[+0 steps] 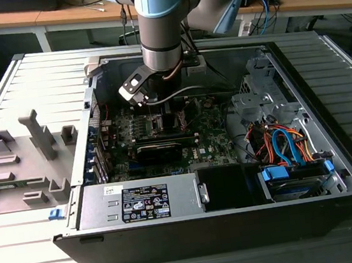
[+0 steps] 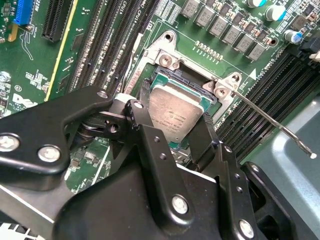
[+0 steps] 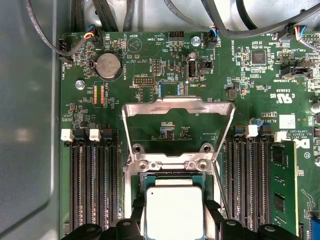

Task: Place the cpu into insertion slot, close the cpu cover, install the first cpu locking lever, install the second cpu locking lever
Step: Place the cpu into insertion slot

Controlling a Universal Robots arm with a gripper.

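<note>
One small flat square silver-topped cpu [image 2: 175, 112] sits at the dark-framed square insertion slot [image 3: 172, 179]; seated or just above it, I can't tell. The black gripper [image 2: 176, 120] pinches its two opposite edges. The thin silver-grey cpu cover [image 3: 177, 106] is swung open. A silver wire lever [image 2: 270, 120] sticks out free over the green motherboard [image 3: 240, 65].

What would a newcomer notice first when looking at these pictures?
The pale blue arm reaches down into the open computer case. In both wrist views its gripper is at the silver cpu, which sits at the slot, with the cover flipped open.
</note>
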